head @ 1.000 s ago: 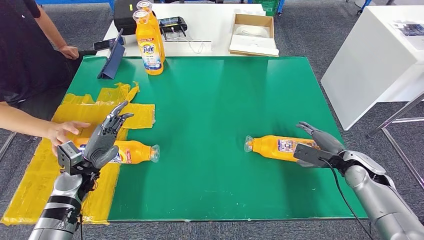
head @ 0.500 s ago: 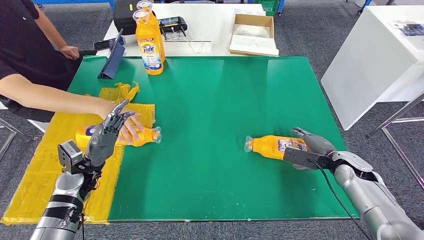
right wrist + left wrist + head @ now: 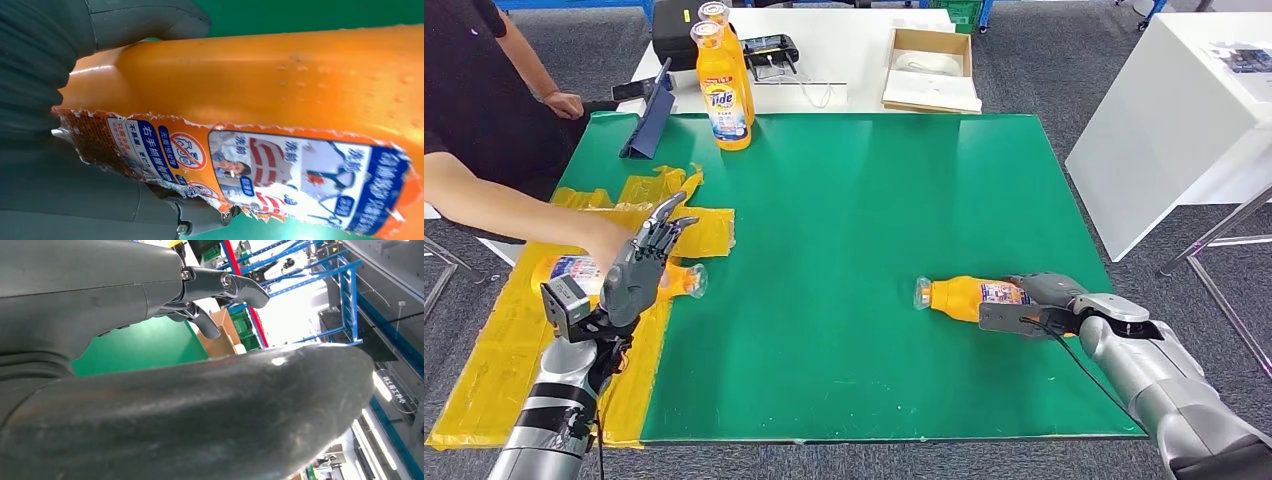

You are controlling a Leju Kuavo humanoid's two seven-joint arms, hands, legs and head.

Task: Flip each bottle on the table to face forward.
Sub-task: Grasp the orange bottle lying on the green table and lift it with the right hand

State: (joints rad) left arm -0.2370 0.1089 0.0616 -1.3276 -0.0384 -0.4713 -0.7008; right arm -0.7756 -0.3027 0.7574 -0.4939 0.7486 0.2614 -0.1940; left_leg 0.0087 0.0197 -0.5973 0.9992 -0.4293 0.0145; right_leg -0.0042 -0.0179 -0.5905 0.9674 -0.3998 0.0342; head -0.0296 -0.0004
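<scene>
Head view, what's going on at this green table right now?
The right hand grips a bottle lying on its side on the green table. The left hand hovers open while a person's hand holds another lying bottle on the yellow sheet. Two bottles stand upright at the far edge.

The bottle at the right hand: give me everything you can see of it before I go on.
The orange bottle lies on its side on the green table, its clear cap end pointing toward the table's middle. It looks like smooth plastic, with small droplets or bumps on its skin in the right wrist view. A printed label with blue, red and white panels and a torn, ragged edge faces up. The right hand grips its base end, with the thumb on one side and fingers under the label side. Nothing else touches it.
</scene>
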